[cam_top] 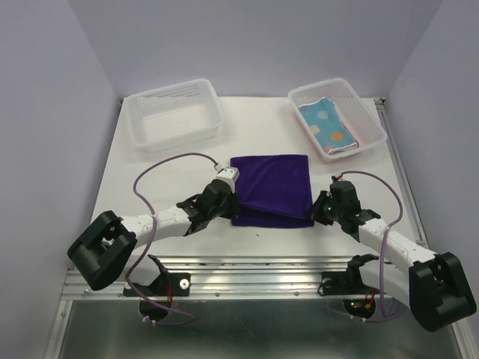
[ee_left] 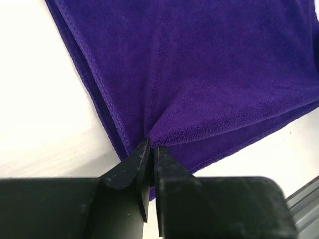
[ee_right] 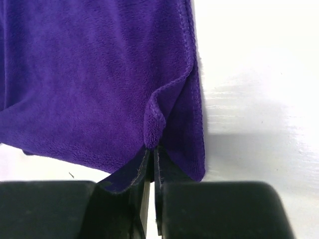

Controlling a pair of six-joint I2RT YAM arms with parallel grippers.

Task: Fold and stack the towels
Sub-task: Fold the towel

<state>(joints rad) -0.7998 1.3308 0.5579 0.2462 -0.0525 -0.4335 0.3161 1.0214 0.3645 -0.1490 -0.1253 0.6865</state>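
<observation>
I have the left gripper (ee_left: pixel 150 145) and right gripper (ee_right: pixel 151 149) each clamped on a near corner of the purple towel (cam_top: pixel 271 183) — ready, I judge, to let it go

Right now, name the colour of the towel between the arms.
The towel is dark purple; left wrist view.

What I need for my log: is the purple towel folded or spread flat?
Folded: the purple towel shows two layers, the lower edge showing nearside; left gripper and right gripper pinch the upper layer.
</observation>
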